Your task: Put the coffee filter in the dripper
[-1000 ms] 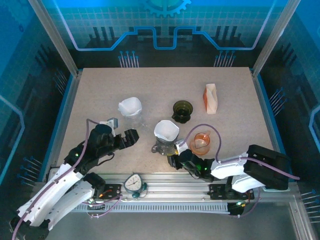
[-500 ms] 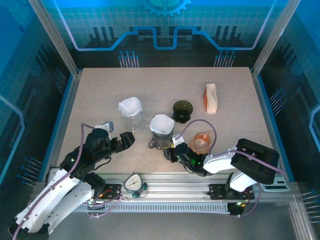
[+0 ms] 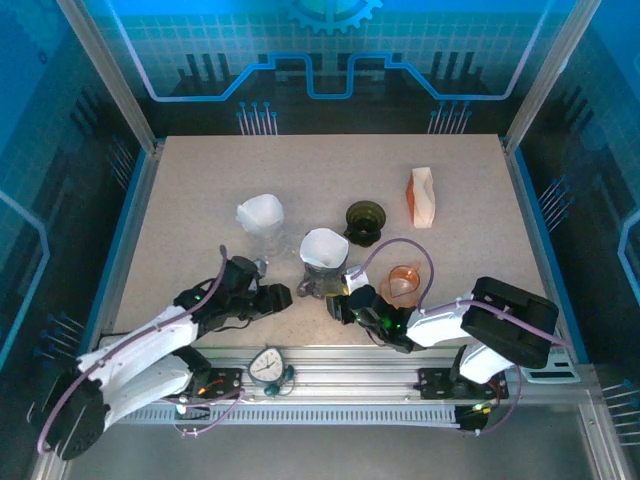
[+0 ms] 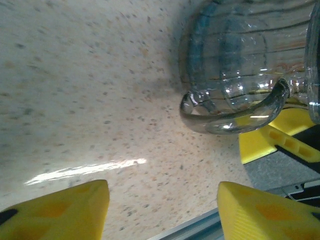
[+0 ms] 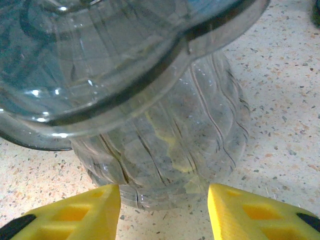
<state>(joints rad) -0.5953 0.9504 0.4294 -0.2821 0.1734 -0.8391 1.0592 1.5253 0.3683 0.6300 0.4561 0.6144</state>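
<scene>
Left gripper moved in since a second ago, fingers narrowed yet apart and empty, dripper handle just ahead of them, right gripper fingers straddling dripper base, clamping cannot be told, coffee filter seated in dripper, beyond right fingertips.

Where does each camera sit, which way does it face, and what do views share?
Top external: above, behind the arm bases, looking down on the speckled table; left pincer and right pincer show.
Left wrist: low over the table, facing the handle of the clear ribbed dripper; its yellow fingertips at the bottom.
Right wrist: close on the dripper's base, between its yellow fingertips.
Shared: all three see that dripper.
</scene>
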